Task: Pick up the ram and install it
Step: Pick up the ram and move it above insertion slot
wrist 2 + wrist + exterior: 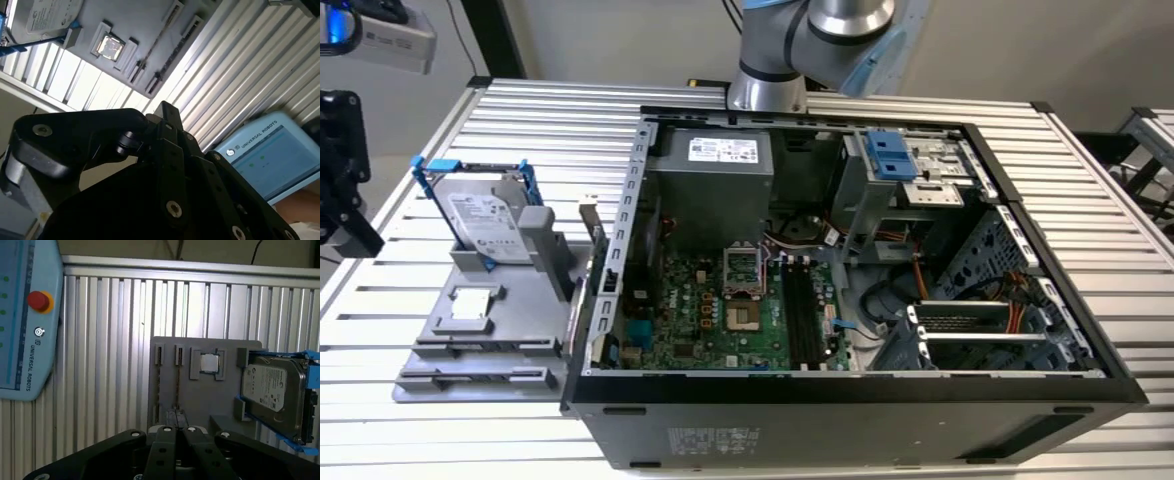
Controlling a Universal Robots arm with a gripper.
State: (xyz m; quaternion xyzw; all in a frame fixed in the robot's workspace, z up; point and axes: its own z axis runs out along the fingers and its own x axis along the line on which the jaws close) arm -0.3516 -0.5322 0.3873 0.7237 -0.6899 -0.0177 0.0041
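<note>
Grey tray (520, 330) on slatted bench (374, 310) at the exterior view's lower left, beside open computer case (854, 410). Thin ram (177, 385) on edge in a long tray slot, near square chip (209, 362) and blue-framed hard drive (272, 390). Black hand (175, 415) over the slot's end, fingers narrow, close together.

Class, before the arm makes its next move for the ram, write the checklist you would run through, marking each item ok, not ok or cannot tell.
1. The ram sits edge-on in the grey holder: ok.
2. The ram is lifted: not ok, it lies in its slot.
3. The gripper is lined up with the ram's end in the first wrist view: ok; its height above it: cannot tell.
4. The hard drive and the square chip are apart from the ram: ok.
5. The motherboard's long black slots look empty: ok.
6. The computer case is open: ok.
</note>
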